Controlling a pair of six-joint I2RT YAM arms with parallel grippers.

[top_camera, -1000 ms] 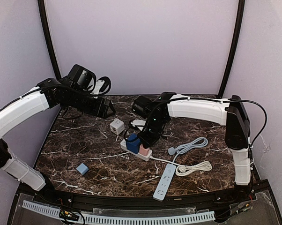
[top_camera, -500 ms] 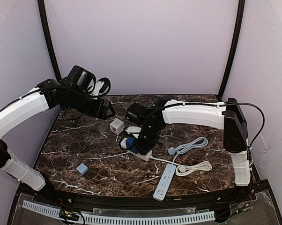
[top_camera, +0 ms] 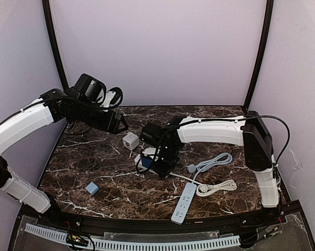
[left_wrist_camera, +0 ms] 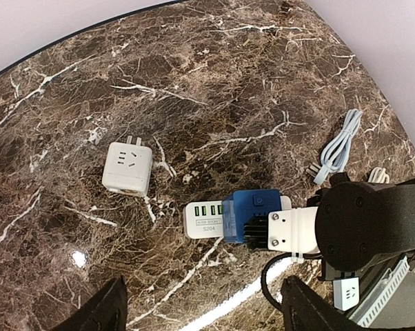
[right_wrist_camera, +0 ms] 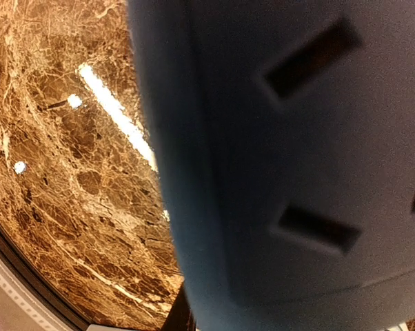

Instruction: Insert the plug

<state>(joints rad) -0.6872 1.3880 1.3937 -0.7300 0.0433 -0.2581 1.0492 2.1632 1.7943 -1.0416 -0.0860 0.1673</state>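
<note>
The right claw, fingers pressed together, is down at the blue box-shaped plug. The plug sits on the white plastic power strip near the middle of the dark marble tabletop; whether it is fully seated I cannot tell. In the right wrist view its slotted blue face fills most of the frame. The left claw hangs spread and empty at the upper left of the top view. A white cube adapter lies just up-left of the strip. A small pale-blue block lies at lower left, with a second white strip and a coiled white cable at lower right.
</note>
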